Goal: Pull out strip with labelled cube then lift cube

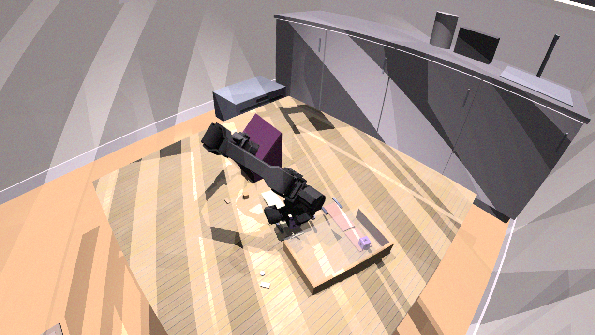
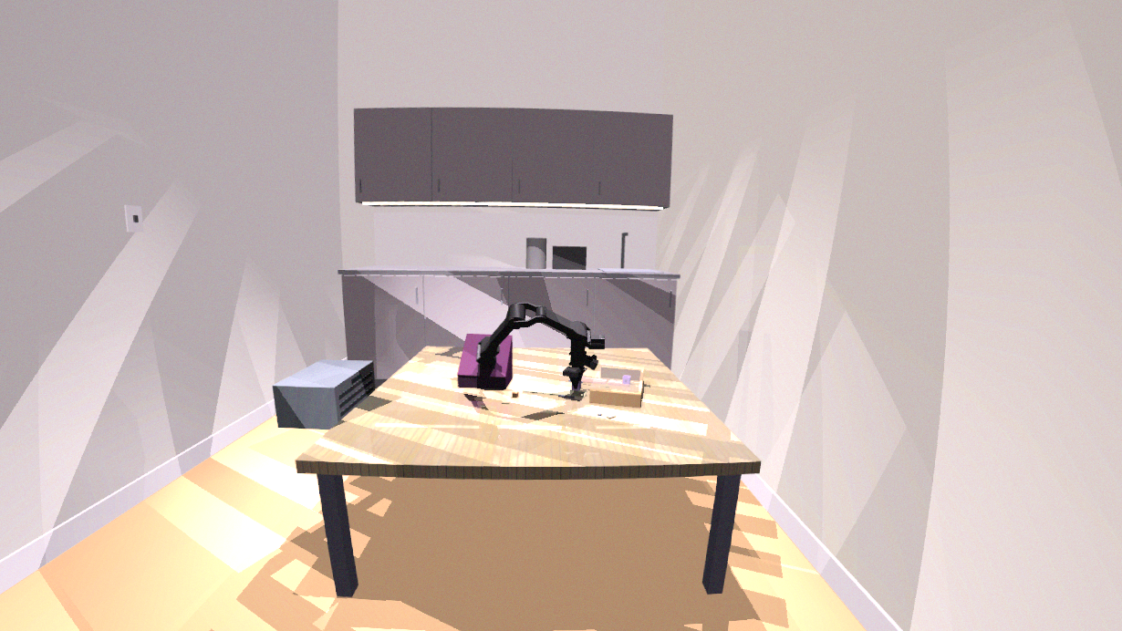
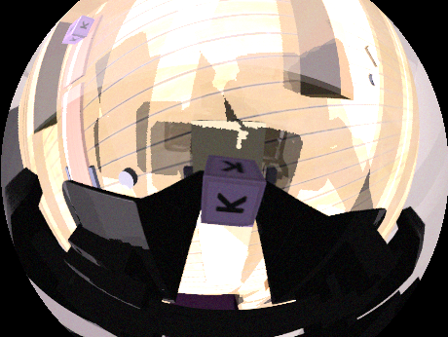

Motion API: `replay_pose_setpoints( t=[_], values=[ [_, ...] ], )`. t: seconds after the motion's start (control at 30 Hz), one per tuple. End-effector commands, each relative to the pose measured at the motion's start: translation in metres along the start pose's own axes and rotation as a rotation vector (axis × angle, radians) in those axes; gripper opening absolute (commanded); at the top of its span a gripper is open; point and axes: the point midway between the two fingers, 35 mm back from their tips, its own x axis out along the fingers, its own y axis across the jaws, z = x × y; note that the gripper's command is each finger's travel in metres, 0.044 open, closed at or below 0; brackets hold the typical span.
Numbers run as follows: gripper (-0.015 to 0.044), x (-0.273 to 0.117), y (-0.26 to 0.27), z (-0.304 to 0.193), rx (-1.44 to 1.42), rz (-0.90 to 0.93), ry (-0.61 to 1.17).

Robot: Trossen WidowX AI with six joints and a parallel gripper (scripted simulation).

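Observation:
My gripper (image 1: 291,221) (image 2: 576,383) (image 3: 229,180) points down and is shut on a purple cube (image 1: 292,224) (image 2: 578,387) (image 3: 228,204) marked K. The cube appears slightly above the end of a cream strip (image 1: 271,197) (image 3: 221,253), whose far end lies in shadow. A pink strip (image 1: 336,215) (image 3: 74,117) lies to the side, with a crosswise break between it and a second pink piece (image 1: 351,238) (image 3: 84,58). Another lilac cube (image 1: 364,242) (image 2: 627,379) (image 3: 79,30) stands on that second piece. The fingers hide part of the held cube in the top and exterior views.
A low wooden wall (image 1: 353,268) (image 2: 616,396) runs around the outer ends of the strips. Small guide bars (image 1: 337,203) flank the pink strip. A purple block (image 1: 266,135) (image 2: 474,365) stands by the arm's base. Small pieces (image 1: 264,284) (image 1: 245,196) lie on the table.

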Motion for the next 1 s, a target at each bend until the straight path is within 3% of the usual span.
replay_pose_setpoints(
  t=[0.0,0.77,0.97],
  values=[
    [0.0,-0.011,-0.001,-0.017,-0.005,0.001,0.004],
    [0.0,-0.025,-0.007,-0.083,-0.01,-0.001,0.008],
    [0.0,-0.056,-0.006,-0.083,-0.01,0.0,0.008]
  ],
)
